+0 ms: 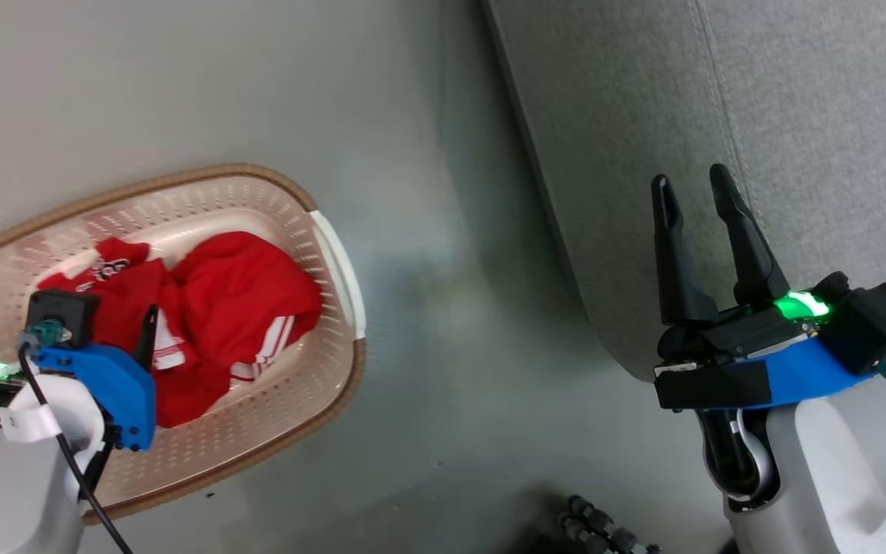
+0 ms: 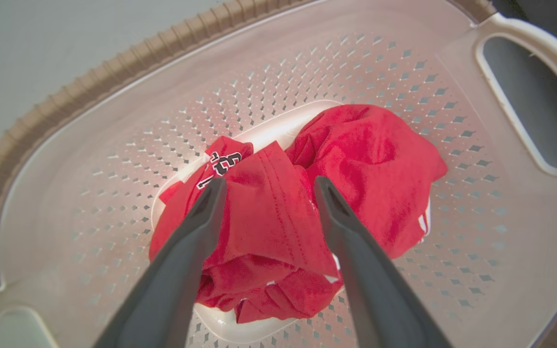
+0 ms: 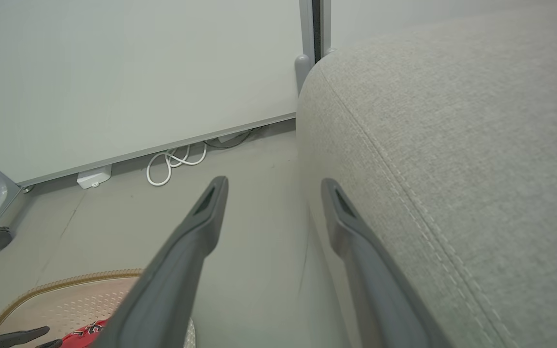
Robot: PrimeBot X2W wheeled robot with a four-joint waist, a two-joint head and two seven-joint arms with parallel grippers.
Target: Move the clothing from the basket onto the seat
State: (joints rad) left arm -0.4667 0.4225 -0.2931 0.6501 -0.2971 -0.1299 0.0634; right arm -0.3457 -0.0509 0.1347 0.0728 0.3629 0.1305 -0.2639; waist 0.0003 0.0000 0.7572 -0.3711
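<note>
grey floor (image 1: pixel 428 369), basket (image 1: pixel 289 419) near seat (image 1: pixel 797 115), white cable (image 3: pixel 172 162) by wall (image 3: pixel 114 72)

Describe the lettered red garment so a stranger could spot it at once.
In the head view, left of the big grey sofa a cream basket stands on the floor, holding two red garments. The lettered garment lies on the side away from the sofa; white-and-dark print marks it, whereas the other garment shows white stripes.

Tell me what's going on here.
A two-armed robot is about to unload a laundry basket. Its left gripper reaches into the basket, open, straddling a fold of the red clothes, nothing gripped yet. Its right gripper hangs open beside the grey sofa, holding nothing. Both garments lie in the basket.
</note>
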